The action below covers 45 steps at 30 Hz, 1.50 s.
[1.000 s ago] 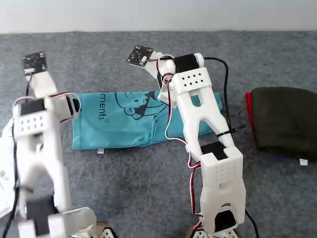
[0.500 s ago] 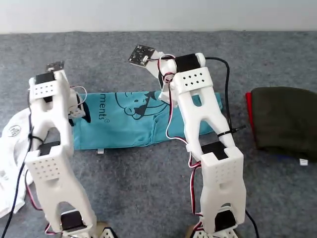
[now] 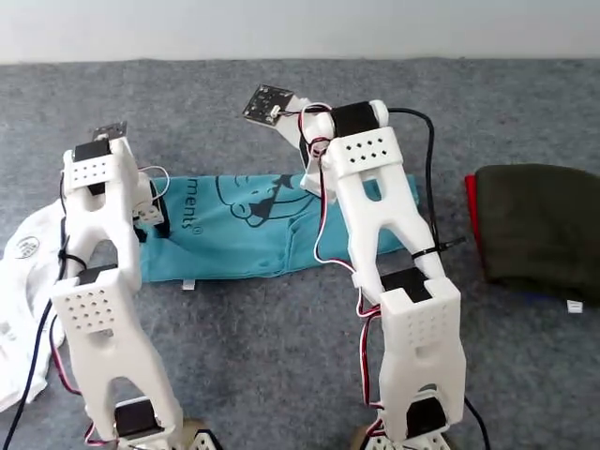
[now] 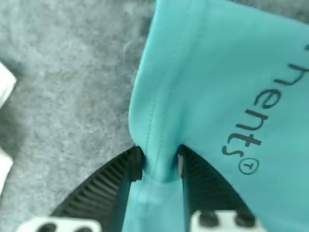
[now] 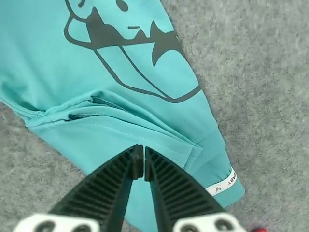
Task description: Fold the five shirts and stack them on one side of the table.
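Left wrist view tells most of it: the left gripper (image 4: pixel 159 162) is pinching a raised fold of the teal shirt (image 4: pixel 217 72) right at one short end. The cloth is bunched up between the two ribbed jaws, and the lettered part of the print sits just past the tips. Grey counter (image 4: pixel 63 58) shows off to one side of that fold, and a bit of white shirt (image 4: pixel 4 82) pokes in beyond it.

The right gripper (image 5: pixel 140 162) is toward the other end of the same shirt. Its jaws are pressed together with the tips hovering above the layered edge, and the bear print is just ahead of them. Honestly can't tell if any cloth is caught in there or if it's simply closed above the shirt.

From the high view, the teal shirt (image 3: pixel 234 230) lies as a long flat strip across the counter (image 3: pixel 281 356), running between the two grippers. The white shirt (image 3: pixel 23 281) is a crumpled heap on the outer side of the left gripper, close by the arm. The dark shirt (image 3: pixel 539 230) sits folded well away on the outer side of the right gripper, apart from the teal one. A strip of red cloth (image 3: pixel 471 211) peeks out along the edge that faces the gripper.
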### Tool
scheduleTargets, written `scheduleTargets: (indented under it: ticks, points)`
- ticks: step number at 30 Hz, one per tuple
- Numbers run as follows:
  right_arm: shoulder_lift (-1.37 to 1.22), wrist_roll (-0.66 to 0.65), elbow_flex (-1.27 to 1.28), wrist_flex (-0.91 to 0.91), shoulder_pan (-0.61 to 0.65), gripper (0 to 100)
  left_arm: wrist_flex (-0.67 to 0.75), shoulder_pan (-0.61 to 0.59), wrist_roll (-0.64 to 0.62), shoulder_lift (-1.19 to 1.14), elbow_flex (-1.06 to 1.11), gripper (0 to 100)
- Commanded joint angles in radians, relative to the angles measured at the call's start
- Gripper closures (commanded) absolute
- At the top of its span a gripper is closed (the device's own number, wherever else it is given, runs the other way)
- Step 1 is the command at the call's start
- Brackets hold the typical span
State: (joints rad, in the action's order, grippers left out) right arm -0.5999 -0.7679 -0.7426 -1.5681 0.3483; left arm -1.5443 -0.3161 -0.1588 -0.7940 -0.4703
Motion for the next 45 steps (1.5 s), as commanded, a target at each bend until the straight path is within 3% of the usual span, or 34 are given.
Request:
scheduleTargets:
  ticks: [1,7,11,14,22,29,40,45]
  points:
    - [0.067,0.006,-0.041,0.002,-0.008,99.0,-0.009,-0.021,-0.002,-0.02,-0.01,90]
    - [0.067,0.005,-0.041,0.002,-0.008,99.0,-0.017,-0.021,0.002,-0.023,-0.012,99]
    - [0.07,0.006,-0.041,0.002,-0.008,99.0,-0.023,-0.034,0.018,-0.02,-0.021,99]
    - [0.076,0.006,-0.046,-0.001,-0.015,99.0,-0.044,-0.077,0.11,-0.02,-0.035,99]
    - [0.077,0.009,-0.057,0.019,-0.041,99.0,-0.166,-0.061,0.118,0.072,-0.183,99]
    - [0.077,0.009,-0.213,0.002,-0.077,99.0,-0.21,0.029,0.107,0.218,-0.211,99]
    - [0.068,0.017,-0.471,-0.11,-0.081,99.0,-0.192,0.293,-0.094,0.324,-0.229,99]
    - [0.077,0.157,-0.476,-0.105,-0.104,99.0,-0.184,0.459,-0.169,0.322,-0.298,99]
